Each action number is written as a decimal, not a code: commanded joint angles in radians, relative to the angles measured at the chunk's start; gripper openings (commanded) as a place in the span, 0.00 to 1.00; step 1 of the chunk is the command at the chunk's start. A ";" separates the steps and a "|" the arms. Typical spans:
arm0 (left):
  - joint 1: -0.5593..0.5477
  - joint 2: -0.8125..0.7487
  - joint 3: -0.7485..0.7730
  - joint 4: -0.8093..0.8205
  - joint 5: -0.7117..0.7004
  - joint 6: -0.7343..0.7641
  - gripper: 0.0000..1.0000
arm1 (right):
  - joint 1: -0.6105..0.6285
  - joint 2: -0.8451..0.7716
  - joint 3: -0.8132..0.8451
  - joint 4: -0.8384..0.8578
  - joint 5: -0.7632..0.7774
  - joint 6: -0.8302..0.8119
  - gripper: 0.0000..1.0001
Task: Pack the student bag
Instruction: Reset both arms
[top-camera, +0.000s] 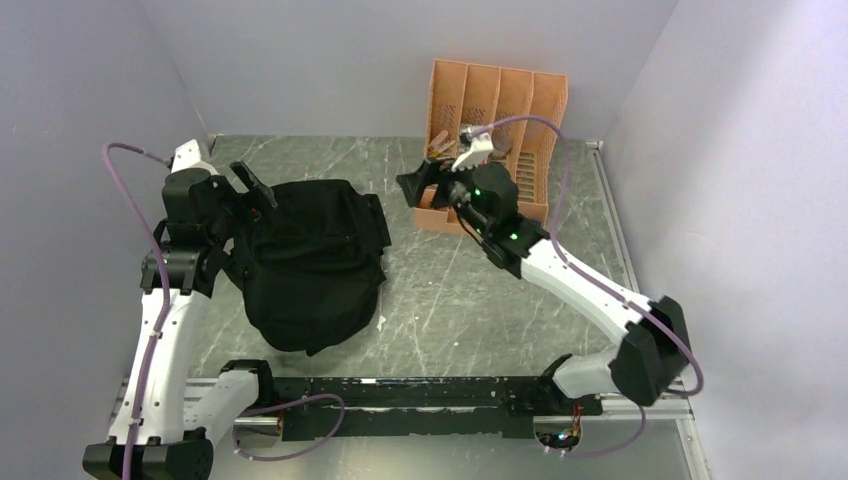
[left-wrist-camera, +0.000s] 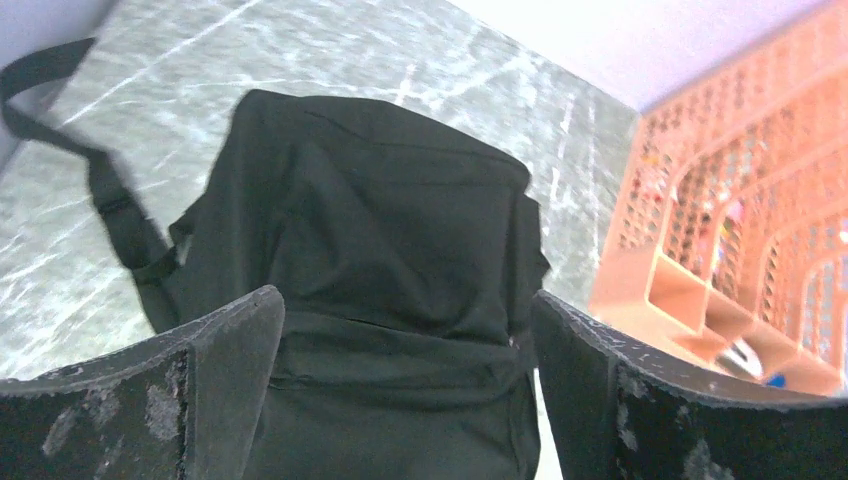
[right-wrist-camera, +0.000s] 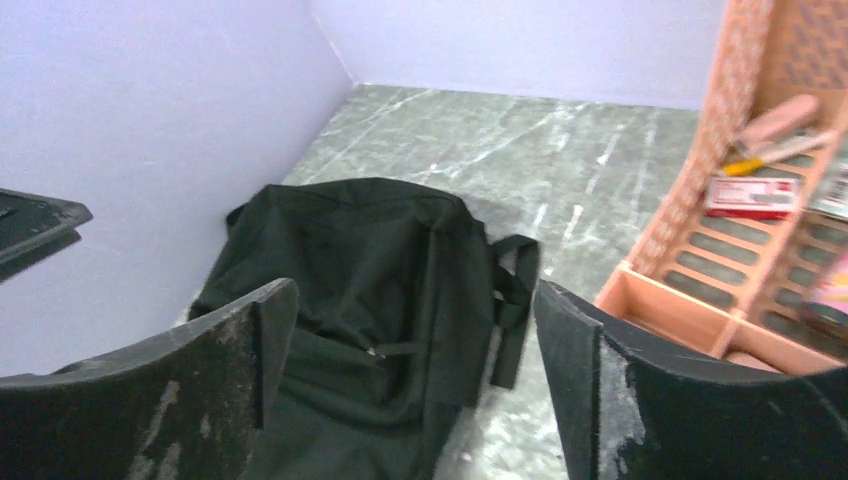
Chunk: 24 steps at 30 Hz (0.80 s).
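Where the left hand (top-camera: 252, 186) hangs with its fingers (left-wrist-camera: 200, 380) spread wide and nothing between them, student bag (top-camera: 310, 262): one, soft black fabric, slumped on the table (top-camera: 450, 300) just below and ahead of that hand; whether a finger touches the fabric cannot be told. Strap (left-wrist-camera: 105, 190): black, lying out from the bag across the table, ahead and to the left of the left hand. Right hand (top-camera: 415, 188): fingers (right-wrist-camera: 220, 380) likewise wide apart, holding nothing, raised above the table; the bag lies ahead of it and lower, apart from it. Desk organizer (top-camera: 498, 110): orange, slotted, perforated walls, close on the right side of the right hand. Contents seen from the right wrist: red-and-white box (right-wrist-camera: 752, 195), pink oblong piece (right-wrist-camera: 778, 118), further small items too blurred to name
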 joint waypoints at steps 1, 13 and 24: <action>-0.016 -0.029 -0.017 0.059 0.223 0.145 0.97 | -0.002 -0.136 -0.099 -0.078 0.136 -0.025 0.99; -0.181 -0.206 -0.149 0.094 0.015 0.276 0.98 | -0.002 -0.533 -0.316 -0.296 0.498 -0.109 1.00; -0.214 -0.256 -0.275 0.154 -0.140 0.251 0.98 | 0.000 -0.661 -0.319 -0.444 0.566 -0.127 1.00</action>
